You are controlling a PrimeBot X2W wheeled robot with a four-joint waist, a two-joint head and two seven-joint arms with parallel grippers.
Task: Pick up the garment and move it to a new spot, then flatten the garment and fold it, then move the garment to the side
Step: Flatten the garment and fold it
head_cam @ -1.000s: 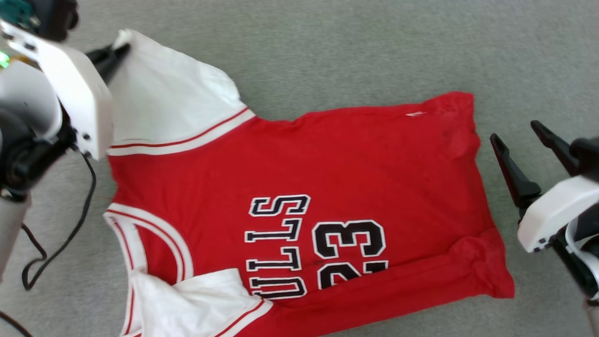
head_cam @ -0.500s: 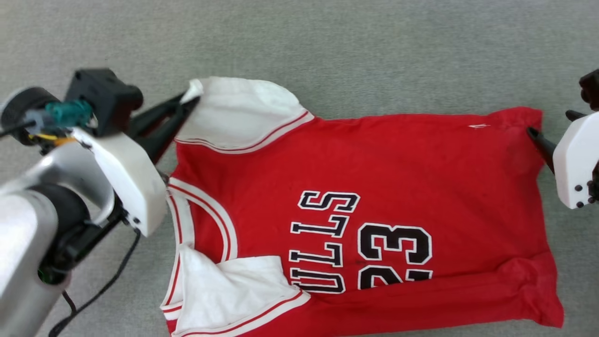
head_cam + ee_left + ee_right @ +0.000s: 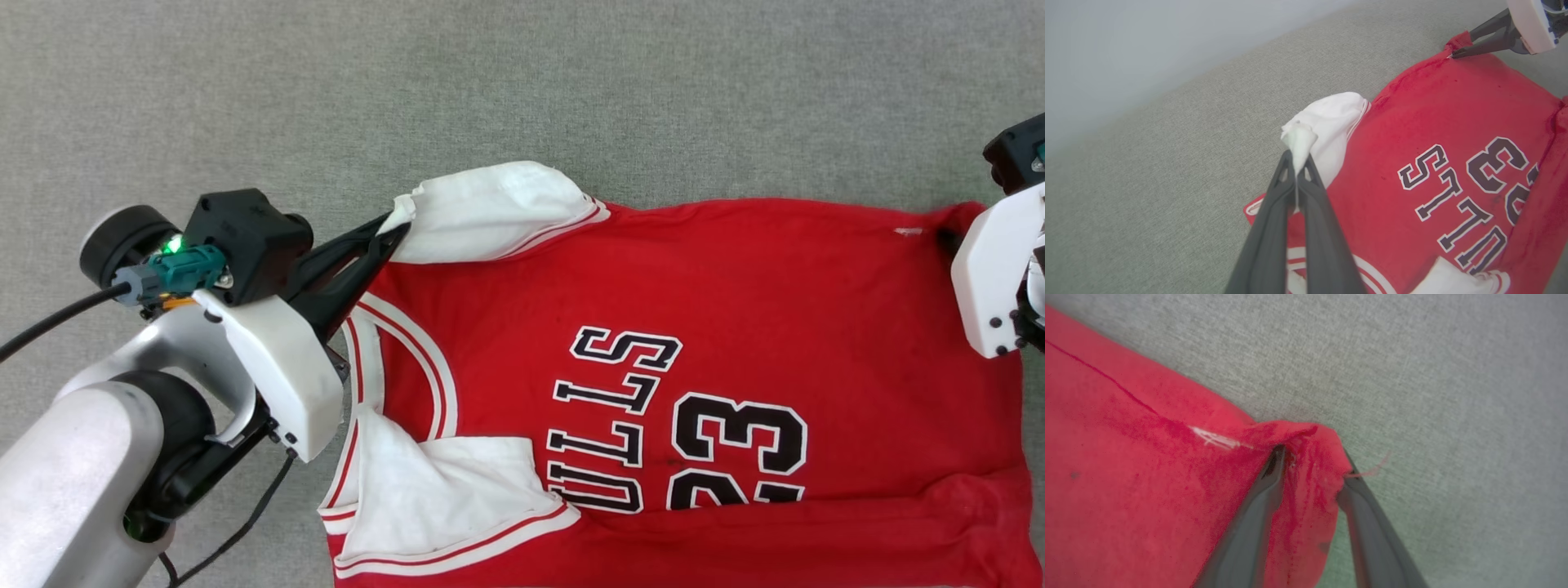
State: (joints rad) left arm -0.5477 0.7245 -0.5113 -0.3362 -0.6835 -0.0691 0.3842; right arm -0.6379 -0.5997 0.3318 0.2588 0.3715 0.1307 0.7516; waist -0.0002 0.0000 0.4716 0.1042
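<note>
Garment (image 3: 653, 286): left fingers (image 3: 1274, 212) pinch white sleeve (image 3: 1331, 122); right fingers (image 3: 1249, 531) half-spread, straddling red hem corner (image 3: 1306, 477).

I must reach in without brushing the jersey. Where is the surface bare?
Bare grey surface lies beyond the jersey's far edge and left of its collar, past the left hand. Crowded: the hem corner, straddled by the right hand.

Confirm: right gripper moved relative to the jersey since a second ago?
Yes: against the jersey, the right gripper went from beside the hem to straddling its far corner.
</note>
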